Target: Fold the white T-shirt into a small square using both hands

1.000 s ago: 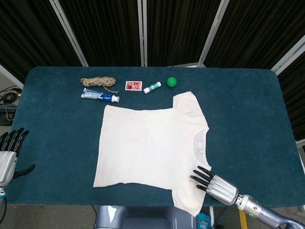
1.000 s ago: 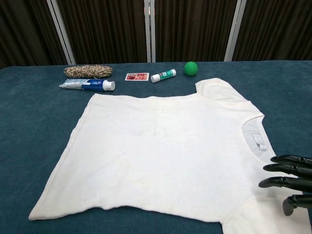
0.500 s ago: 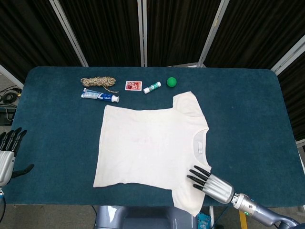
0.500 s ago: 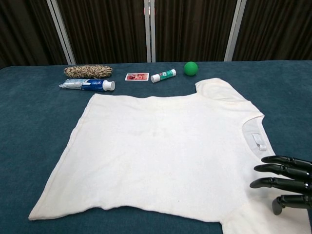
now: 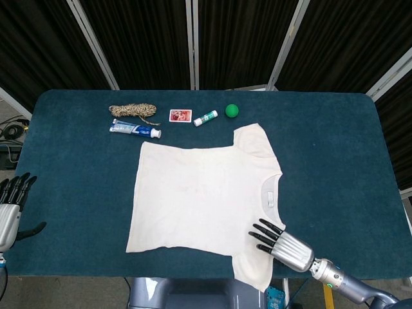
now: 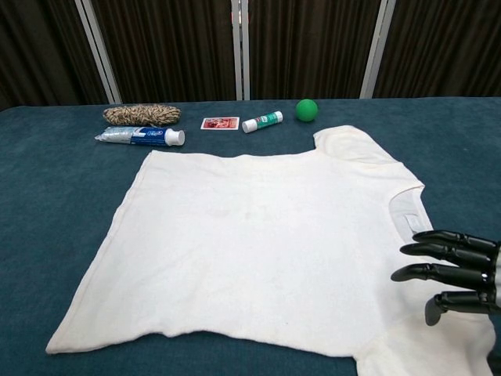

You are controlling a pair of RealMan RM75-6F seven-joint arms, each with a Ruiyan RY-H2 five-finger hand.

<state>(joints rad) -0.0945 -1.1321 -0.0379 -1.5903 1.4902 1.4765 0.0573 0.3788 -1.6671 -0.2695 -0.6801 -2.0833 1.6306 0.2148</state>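
1. The shirt [image 5: 206,199] is spread flat mid-table [image 5: 335,148], collar toward 3 o'clock.
2. The right hand [image 5: 278,239] is held over the near sleeve, fingers [image 6: 438,251] spread and empty (contact cannot be told).
3. The left hand [image 5: 11,205] is kept at 9 o'clock, well apart, fingers extended.
4. Soft, light cloth is judged likely to sag; edges should be pinched.

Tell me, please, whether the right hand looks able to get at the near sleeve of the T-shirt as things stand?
Probably yes. The right hand is open, its fingers spread over the white T-shirt just above the near sleeve. Nothing lies between them; the small items sit along the far edge.
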